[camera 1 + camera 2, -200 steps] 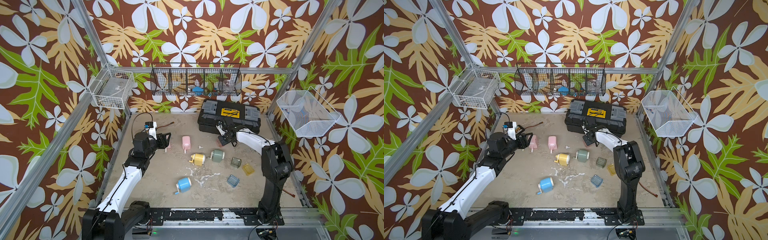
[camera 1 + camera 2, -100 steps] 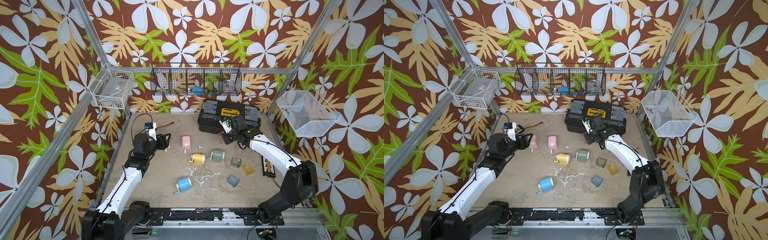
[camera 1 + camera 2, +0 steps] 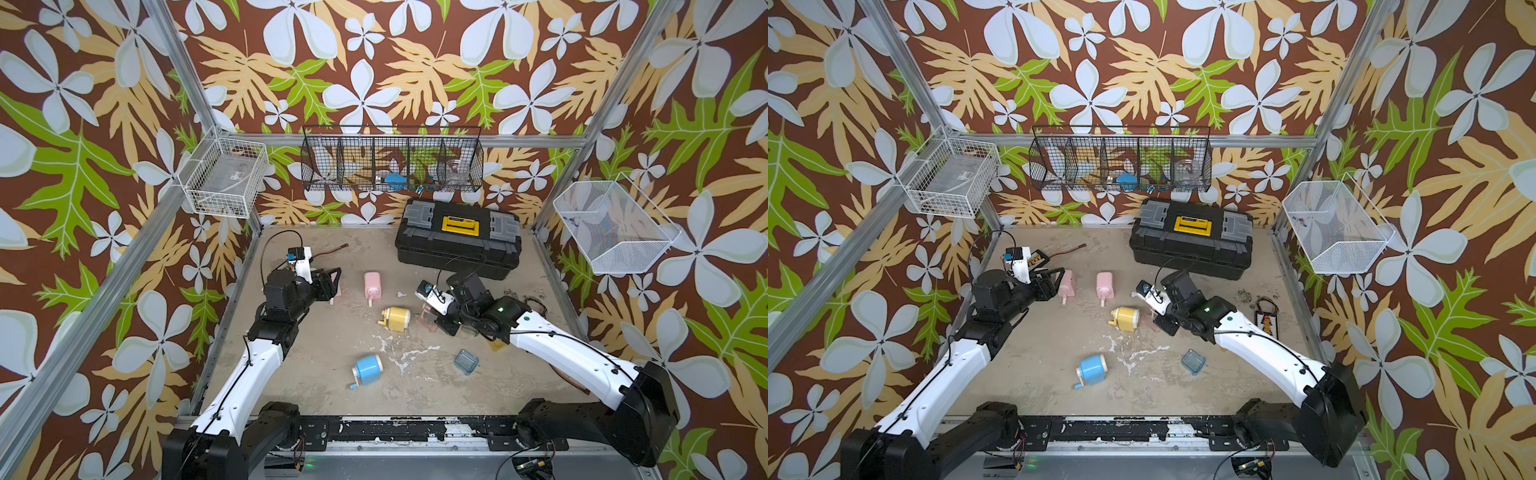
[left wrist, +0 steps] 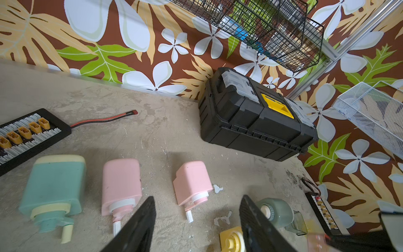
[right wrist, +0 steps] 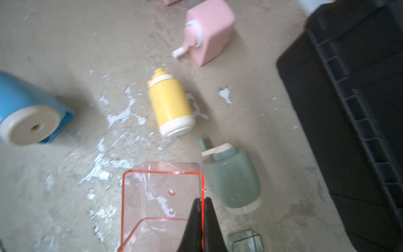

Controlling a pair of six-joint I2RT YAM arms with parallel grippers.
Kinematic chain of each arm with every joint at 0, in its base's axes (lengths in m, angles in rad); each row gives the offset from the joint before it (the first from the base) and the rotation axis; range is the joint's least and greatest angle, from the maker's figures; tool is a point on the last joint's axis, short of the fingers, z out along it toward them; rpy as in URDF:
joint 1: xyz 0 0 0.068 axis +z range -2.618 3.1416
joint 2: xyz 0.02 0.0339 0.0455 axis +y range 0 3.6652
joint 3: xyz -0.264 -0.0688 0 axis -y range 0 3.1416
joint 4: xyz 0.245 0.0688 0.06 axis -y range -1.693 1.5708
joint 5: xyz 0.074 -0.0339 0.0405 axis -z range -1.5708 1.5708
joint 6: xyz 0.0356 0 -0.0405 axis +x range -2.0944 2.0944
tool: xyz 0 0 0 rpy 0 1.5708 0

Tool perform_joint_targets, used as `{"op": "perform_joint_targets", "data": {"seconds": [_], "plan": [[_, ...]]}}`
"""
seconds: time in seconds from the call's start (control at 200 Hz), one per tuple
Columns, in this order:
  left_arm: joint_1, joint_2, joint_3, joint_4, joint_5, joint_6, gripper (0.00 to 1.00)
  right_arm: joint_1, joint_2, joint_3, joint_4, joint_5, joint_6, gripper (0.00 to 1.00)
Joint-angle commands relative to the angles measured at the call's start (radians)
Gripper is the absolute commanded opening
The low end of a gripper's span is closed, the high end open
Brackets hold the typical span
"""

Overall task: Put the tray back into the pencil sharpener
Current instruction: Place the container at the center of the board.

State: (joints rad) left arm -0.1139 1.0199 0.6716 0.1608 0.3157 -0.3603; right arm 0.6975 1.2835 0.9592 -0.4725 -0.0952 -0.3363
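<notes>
Toward the near edge of the counter (image 3: 324,353): a blue sharpener (image 3: 368,368) is lying on its side. A clear blue tray (image 3: 465,360) is sitting apart from it, on the right arm's side.
Right claw (image 5: 201,204): it is pinching fully closed on one thin side wall of the pink tray (image 5: 162,192), with one finger inside the wall and one outside.
Pink tray position: it is hanging right at the claw's tips and reaching out ahead of them, its open side facing the wrist camera. Whether it is touching the counter I cannot tell.
Tray neighbours: a green sharpener (image 5: 233,179) is lying just beside the gripped wall. A yellow sharpener (image 5: 171,104) is lying a little beyond the tray's free end, and a small green tray (image 5: 245,241) is sitting close by the claw.
Pink sharpeners: the middle pink sharpener (image 3: 372,284) is lying farther back, well apart from the tray. The left pink sharpener (image 3: 1068,282) is lying just ahead of the left claw.
Left claw (image 4: 197,197): its fingers are standing partly apart, gripping nothing, and it is hovering over the counter near both pink sharpeners.
Far back: a black toolbox (image 3: 457,245) is sitting by the rear wall.
</notes>
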Motion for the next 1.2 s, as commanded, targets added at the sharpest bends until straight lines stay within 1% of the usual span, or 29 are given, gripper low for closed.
{"op": "perform_joint_targets", "data": {"seconds": [0.0, 0.08, 0.135, 0.21, 0.425, 0.786, 1.126, 1.166, 1.196], "plan": [[0.002, -0.009, -0.003, 0.03, -0.003, 0.004, 0.63, 0.059, -0.027, -0.057, 0.014, -0.055, -0.115, 0.0], [0.002, -0.016, -0.004, 0.03, -0.005, 0.004, 0.63, 0.111, -0.036, -0.094, 0.028, -0.063, -0.155, 0.0], [0.001, -0.02, -0.006, 0.029, -0.004, 0.006, 0.64, 0.125, -0.032, -0.107, 0.032, -0.067, -0.166, 0.0], [0.0, -0.024, -0.009, 0.031, -0.006, 0.006, 0.64, 0.126, -0.008, -0.11, 0.027, -0.072, -0.176, 0.0], [0.002, -0.027, -0.01, 0.031, -0.004, 0.006, 0.63, 0.127, 0.092, -0.102, -0.008, -0.013, -0.201, 0.0], [0.003, -0.036, -0.012, 0.031, -0.013, 0.007, 0.63, 0.125, 0.16, -0.108, 0.019, -0.026, -0.262, 0.0], [0.003, -0.048, -0.017, 0.03, -0.028, 0.011, 0.64, 0.112, 0.214, -0.102, 0.028, -0.016, -0.264, 0.0], [0.002, -0.047, -0.017, 0.03, -0.03, 0.011, 0.64, 0.111, 0.214, -0.102, 0.027, -0.012, -0.262, 0.04], [0.003, -0.047, -0.017, 0.03, -0.03, 0.011, 0.63, 0.111, 0.214, -0.102, 0.028, -0.007, -0.259, 0.09]]}}
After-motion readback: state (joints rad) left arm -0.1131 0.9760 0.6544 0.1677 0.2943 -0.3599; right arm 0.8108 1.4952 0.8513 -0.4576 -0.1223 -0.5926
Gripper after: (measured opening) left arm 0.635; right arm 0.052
